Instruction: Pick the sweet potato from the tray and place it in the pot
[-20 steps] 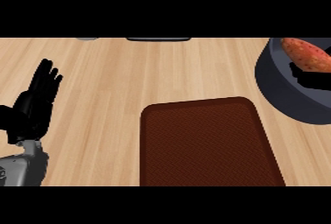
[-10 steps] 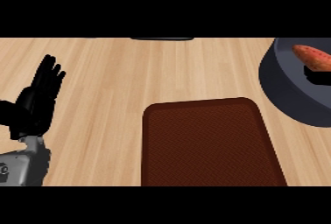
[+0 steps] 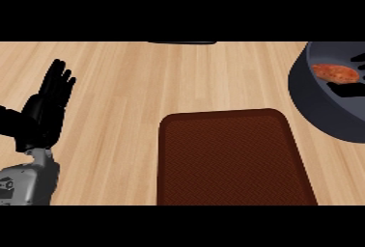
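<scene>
The orange-red sweet potato point(image 3: 335, 72) lies inside the dark grey pot point(image 3: 314, 113) at the right edge of the head view. Only small black parts of my right hand point(image 3: 348, 89) show there, inside the pot just right of and below the sweet potato. The dark brown tray point(image 3: 235, 159) lies at the lower middle of the wooden counter with nothing on it. My left hand point(image 3: 44, 113) rests at the far left, open with fingers pointing up, well away from the tray and the pot.
A dark flat object point(image 3: 182, 42) pokes in at the top edge. Bare wooden counter point(image 3: 143, 82) stretches between my left hand, the tray and the pot.
The sweet potato has come down from above the pot's rim and now sits lower, inside the pot. My left hand has stayed where it was.
</scene>
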`<act>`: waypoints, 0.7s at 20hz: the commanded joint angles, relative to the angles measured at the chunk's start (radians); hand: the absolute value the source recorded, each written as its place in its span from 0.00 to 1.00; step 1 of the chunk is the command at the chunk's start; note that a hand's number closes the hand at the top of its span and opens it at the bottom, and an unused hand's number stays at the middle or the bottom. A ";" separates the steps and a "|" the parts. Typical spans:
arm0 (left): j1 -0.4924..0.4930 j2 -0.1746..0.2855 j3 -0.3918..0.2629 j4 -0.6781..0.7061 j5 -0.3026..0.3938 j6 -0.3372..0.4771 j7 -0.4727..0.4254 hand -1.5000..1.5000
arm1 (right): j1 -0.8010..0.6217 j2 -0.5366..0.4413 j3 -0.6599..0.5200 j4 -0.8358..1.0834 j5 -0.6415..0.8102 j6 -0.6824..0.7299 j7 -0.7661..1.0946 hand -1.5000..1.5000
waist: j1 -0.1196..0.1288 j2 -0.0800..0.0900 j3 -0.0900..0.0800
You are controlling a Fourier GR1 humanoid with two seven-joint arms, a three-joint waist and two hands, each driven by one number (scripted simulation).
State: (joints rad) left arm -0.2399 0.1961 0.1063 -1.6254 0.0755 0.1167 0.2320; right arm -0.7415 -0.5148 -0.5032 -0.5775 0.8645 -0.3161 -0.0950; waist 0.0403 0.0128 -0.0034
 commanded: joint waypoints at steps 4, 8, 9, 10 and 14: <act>-0.006 -0.032 -0.034 -0.014 -0.029 0.028 0.013 0.50 | -0.056 -0.027 -0.101 0.182 -0.157 0.154 -0.189 0.00 | 0.002 0.005 0.008; -0.018 -0.015 -0.007 0.003 -0.012 0.019 0.013 0.50 | -0.067 0.009 -0.208 0.168 -0.298 0.186 -0.321 0.00 | -0.007 0.003 0.009; -0.012 0.002 0.002 0.001 0.000 -0.005 0.003 0.50 | -0.066 -0.011 -0.239 0.183 -0.321 0.178 -0.339 0.00 | 0.001 0.007 0.009; 0.000 -0.002 0.005 -0.004 0.001 0.000 0.004 0.50 | -0.080 -0.039 -0.271 0.174 -0.363 0.229 -0.357 0.00 | -0.006 0.002 0.009; -0.042 -0.033 -0.024 0.016 -0.037 0.041 0.016 0.50 | -0.068 -0.122 -0.340 0.238 -0.439 0.315 -0.397 0.00 | -0.016 0.005 0.008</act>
State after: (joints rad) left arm -0.2517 0.1818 0.0941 -1.6308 0.0582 0.1334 0.2468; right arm -0.8114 -0.5771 -0.7712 -0.3879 0.5084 -0.0784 -0.4365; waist 0.0308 0.0116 -0.0019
